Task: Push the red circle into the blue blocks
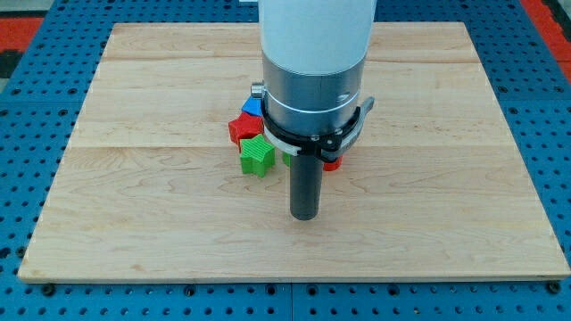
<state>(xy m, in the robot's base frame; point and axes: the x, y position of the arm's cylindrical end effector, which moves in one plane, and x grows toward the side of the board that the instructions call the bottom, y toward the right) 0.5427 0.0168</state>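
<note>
My tip (304, 216) rests on the wooden board (134, 178) near the view's centre, below a cluster of blocks. A small piece of a red block (332, 164), perhaps the red circle, shows just right of the rod; the arm hides most of it. A blue block (252, 107) peeks out at the arm's left edge, above a red star-shaped block (243, 127). A green block (257, 155) lies below the red one, left of my rod. The tip is below and right of the green block, apart from it.
The wide white and silver arm body (314, 62) covers the board's upper middle and hides any blocks behind it. A blue pegboard (36, 107) surrounds the board on all sides.
</note>
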